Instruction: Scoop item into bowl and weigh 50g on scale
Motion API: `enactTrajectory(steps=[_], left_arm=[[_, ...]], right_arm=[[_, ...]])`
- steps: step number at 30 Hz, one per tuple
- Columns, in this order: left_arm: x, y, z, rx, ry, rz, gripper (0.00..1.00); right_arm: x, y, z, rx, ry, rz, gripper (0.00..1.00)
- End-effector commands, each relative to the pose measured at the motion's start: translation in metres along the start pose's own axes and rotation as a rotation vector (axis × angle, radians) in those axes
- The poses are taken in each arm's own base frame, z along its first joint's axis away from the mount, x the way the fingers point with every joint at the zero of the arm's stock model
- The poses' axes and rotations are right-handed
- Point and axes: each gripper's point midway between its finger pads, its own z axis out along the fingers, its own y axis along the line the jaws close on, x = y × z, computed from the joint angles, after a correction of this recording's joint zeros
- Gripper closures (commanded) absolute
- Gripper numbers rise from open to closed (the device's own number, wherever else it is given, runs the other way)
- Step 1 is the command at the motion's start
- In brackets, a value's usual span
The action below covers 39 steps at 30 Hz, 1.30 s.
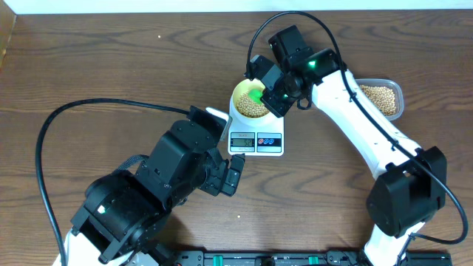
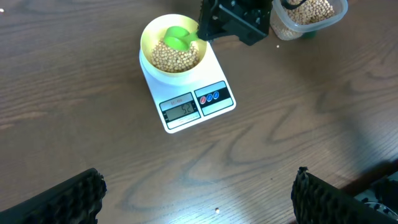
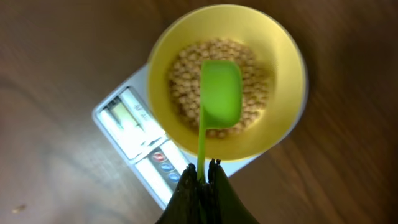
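Note:
The pale yellow bowl [image 1: 251, 100] stands on the white scale [image 1: 256, 140] and holds many tan beans [image 3: 186, 81]. My right gripper [image 3: 205, 169] is shut on the handle of a green scoop [image 3: 221, 93], whose cup hangs over the beans inside the bowl; the scoop [image 2: 178, 38] also shows in the left wrist view. The scale's display [image 2: 181, 110] shows digits I cannot read surely. My left gripper [image 2: 199, 199] is open and empty, high over bare table in front of the scale [image 2: 186, 93].
A clear plastic tub [image 1: 380, 100] with more beans stands right of the scale, and also shows in the left wrist view [image 2: 308, 15]. One stray bean [image 2: 216, 211] lies on the wooden table between the left fingers.

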Motion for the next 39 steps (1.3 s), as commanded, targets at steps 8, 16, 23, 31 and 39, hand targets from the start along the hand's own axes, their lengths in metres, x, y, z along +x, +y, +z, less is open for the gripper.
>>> enactTrajectory(steps=[8,16,23,31,39], left_arm=[[-0.004,0.0,-0.006,0.003,-0.02,0.011,0.02],[-0.004,0.0,-0.006,0.004,-0.02,0.011,0.02],[-0.004,0.0,-0.006,0.004,-0.02,0.011,0.02],[-0.004,0.0,-0.006,0.003,-0.02,0.011,0.02],[-0.004,0.0,-0.006,0.003,-0.02,0.011,0.02]], right_arm=[[-0.028,-0.043,-0.105,-0.133,-0.268,0.247,0.99],[0.017,-0.184,-0.164,0.093,-0.475,0.567,0.99],[0.031,-0.186,-0.16,0.113,-0.423,0.577,0.99],[0.037,-0.123,-0.116,0.159,-0.112,0.322,0.99],[-0.004,-0.076,-0.092,0.11,-0.13,0.354,0.99]])
